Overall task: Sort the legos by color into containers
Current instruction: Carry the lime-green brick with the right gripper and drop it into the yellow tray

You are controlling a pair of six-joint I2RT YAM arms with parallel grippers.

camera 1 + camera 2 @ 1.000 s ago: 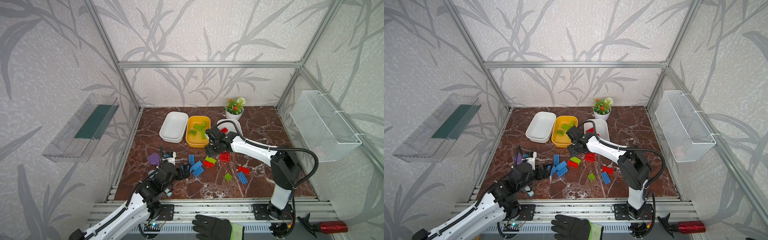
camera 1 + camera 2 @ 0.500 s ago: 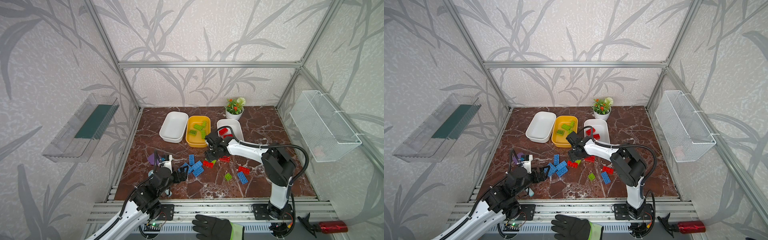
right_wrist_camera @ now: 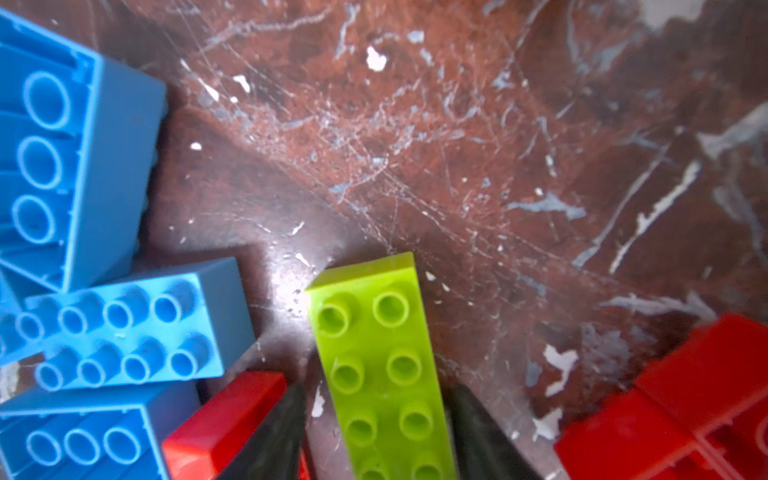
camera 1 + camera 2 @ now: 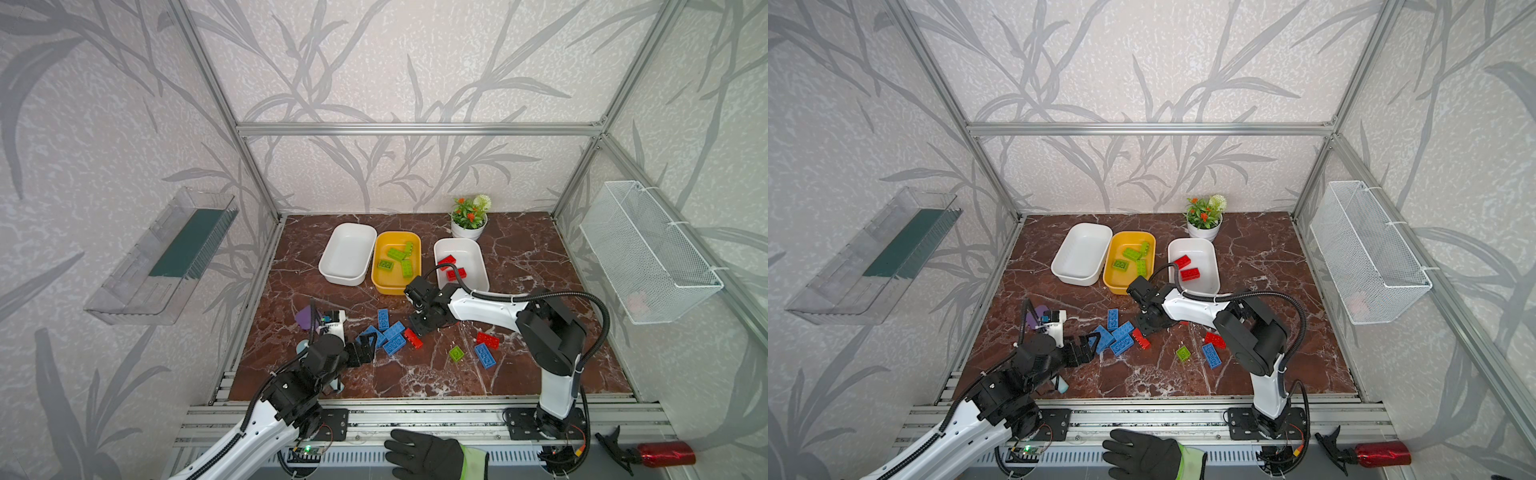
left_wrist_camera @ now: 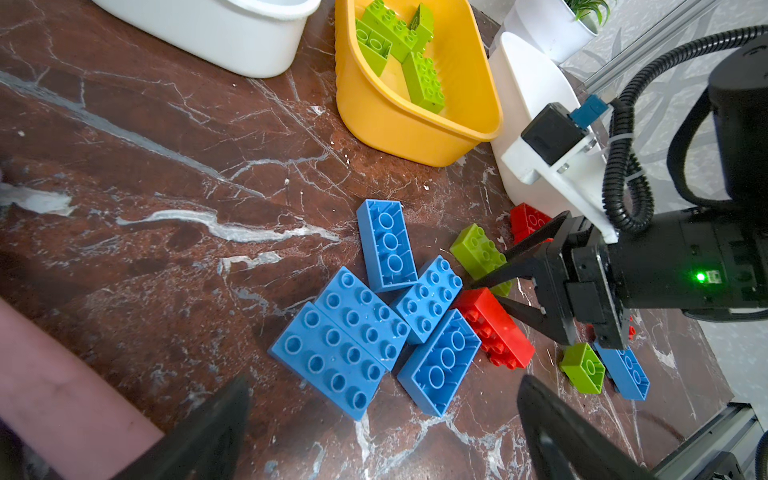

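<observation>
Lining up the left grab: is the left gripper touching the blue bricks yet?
Apart. Left wrist view: bare marble shows between the blue bricks and both fingers of the left gripper.

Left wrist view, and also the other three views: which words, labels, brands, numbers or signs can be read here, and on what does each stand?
No text can be read in any view.
Lime green brick: the studs are blurred and no brand mark is legible.
Blue bricks: the studs look plain.
Red canister: too small to show any label.
</observation>
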